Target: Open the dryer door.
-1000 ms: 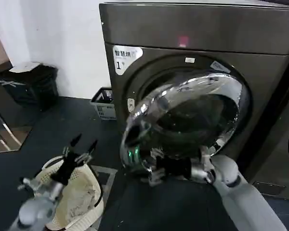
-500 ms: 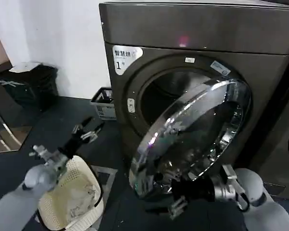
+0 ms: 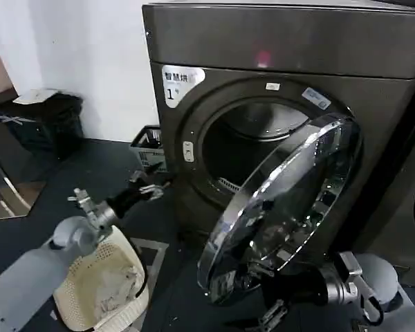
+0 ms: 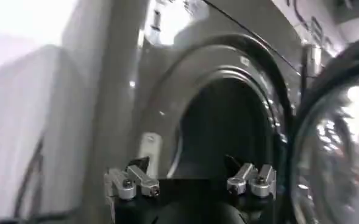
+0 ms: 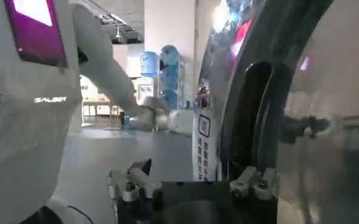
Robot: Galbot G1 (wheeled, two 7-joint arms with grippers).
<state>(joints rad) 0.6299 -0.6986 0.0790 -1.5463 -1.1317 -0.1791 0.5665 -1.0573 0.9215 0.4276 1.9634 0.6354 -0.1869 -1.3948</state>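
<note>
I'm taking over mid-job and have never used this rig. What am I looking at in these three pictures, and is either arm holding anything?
The wide picture comes from the robot's head camera; the other two come from cameras on its wrists. The big grey machine is the dryer, and its chrome-rimmed dryer door is swung partly open, with the dark drum hole showing behind it. The right gripper sits low at the door's bottom edge; its wrist camera looks along the door's rim. The left gripper is open and holds nothing, pointing toward the dryer's front above a cream laundry basket on the floor.
</note>
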